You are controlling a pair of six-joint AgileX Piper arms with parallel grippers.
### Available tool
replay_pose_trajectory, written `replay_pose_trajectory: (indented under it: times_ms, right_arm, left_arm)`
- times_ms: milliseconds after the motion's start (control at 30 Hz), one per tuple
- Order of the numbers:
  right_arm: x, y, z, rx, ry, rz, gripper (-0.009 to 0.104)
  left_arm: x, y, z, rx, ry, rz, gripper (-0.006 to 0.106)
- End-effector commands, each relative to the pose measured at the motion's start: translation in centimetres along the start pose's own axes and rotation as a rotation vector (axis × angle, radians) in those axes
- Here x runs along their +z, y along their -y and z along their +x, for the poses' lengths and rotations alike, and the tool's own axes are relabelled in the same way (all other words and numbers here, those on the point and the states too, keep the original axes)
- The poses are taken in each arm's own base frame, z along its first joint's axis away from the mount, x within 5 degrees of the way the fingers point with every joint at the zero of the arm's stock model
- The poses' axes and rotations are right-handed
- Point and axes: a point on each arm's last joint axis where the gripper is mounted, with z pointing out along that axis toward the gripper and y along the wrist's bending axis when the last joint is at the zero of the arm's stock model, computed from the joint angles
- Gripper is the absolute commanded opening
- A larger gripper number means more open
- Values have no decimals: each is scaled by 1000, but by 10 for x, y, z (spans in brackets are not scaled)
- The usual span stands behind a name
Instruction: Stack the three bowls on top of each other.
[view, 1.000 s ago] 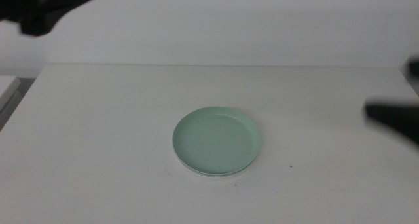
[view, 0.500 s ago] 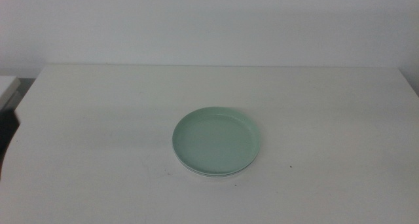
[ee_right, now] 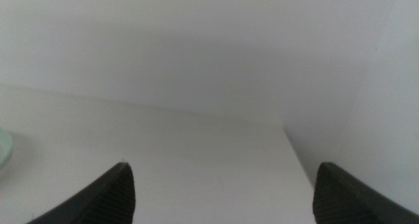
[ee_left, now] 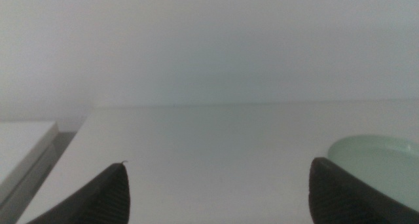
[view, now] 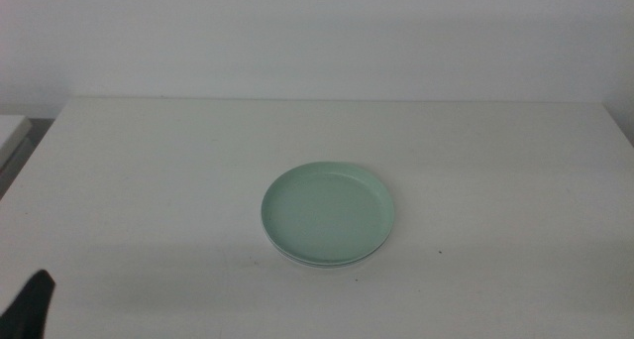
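Note:
A pale mint green bowl [view: 328, 213] lies on top of a stack at the middle of the white table [view: 149, 180]. A thin pale rim [view: 315, 264] of a dish under it shows at the front. I cannot tell the white and grey bowls apart there. My left gripper [view: 30, 304] shows only as a dark tip at the bottom left corner, far from the stack. In the left wrist view the left gripper [ee_left: 218, 164] is open and empty, with the mint bowl [ee_left: 380, 162] beyond one jaw. My right gripper [ee_right: 222, 164] is open and empty, out of the middle view.
A white wall [view: 317, 32] stands behind the table's far edge. A pale ledge [view: 10, 131] lies off the table's left side. The right wrist view shows the table's far right corner [ee_right: 285, 129] and a sliver of the mint bowl [ee_right: 4, 152].
The left arm has left the top left and its gripper now shows at the bottom left corner. The right arm has withdrawn from the right edge. The stack has not moved.

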Motion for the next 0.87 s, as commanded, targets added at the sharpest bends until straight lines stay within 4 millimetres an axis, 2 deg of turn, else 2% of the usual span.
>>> replay_pose_trajectory:
  times_ms: [0, 133, 833]
  right_arm:
    - [2, -2, 15, -14, -24, 5, 93]
    - [2, -4, 23, -25, -79, -6, 93]
    - [2, -4, 23, 10, -78, -13, 93]
  left_arm:
    - [2, -1, 6, -1, 36, -2, 94]
    - [2, -1, 8, 11, 22, -4, 94]
    - [2, -1, 3, 11, 74, -3, 94]
